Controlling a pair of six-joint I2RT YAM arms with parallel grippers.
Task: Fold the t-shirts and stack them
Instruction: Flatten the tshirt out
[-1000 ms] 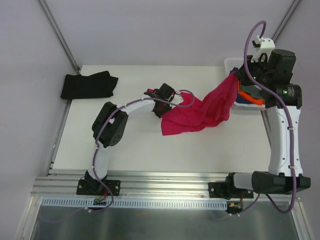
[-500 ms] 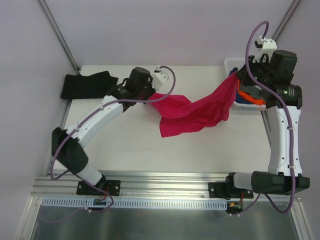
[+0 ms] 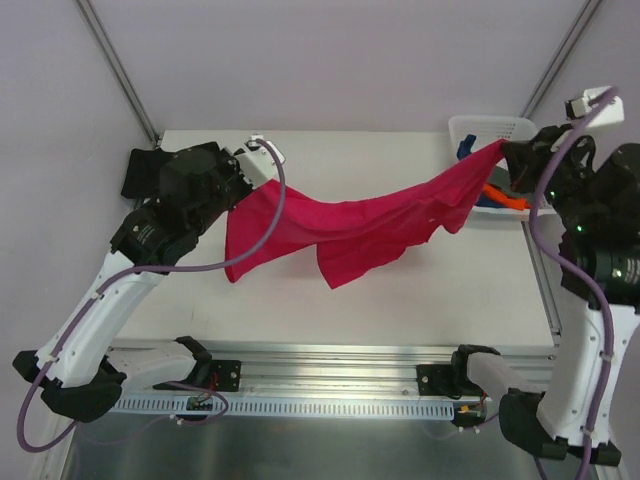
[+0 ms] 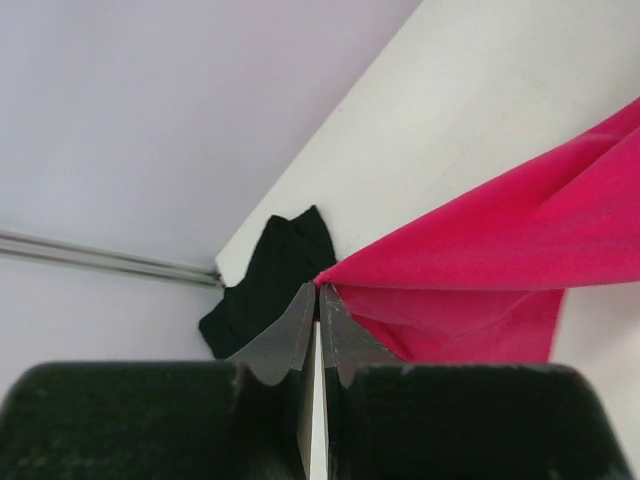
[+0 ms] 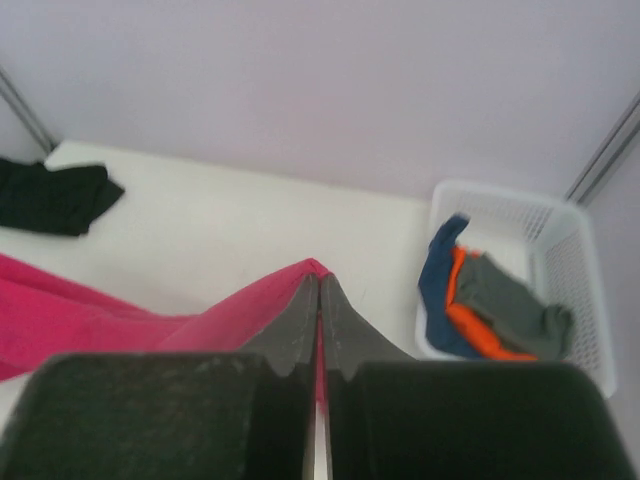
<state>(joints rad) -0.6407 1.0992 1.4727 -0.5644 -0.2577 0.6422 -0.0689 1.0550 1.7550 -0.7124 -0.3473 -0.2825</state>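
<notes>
White surface (image 3: 400,300) below pink shirt (image 3: 350,225), hung between left jaws and right jaws, both pinching it, not yet folded; black shirt (image 5: 50,197) apparently done far left; other shirts (image 5: 480,300) waiting in far-right basket (image 3: 490,122)

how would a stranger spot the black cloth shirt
On the white table, look to the far left corner. The black cloth shirt lies there, the only black one; the crimson-pink shirt hangs between the left gripper and the right gripper.

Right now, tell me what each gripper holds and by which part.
Both hold the pink shirt, stretched between them: the left gripper pinches its left end, the right gripper its right end. Whether hem or shoulder cannot be told.
</notes>
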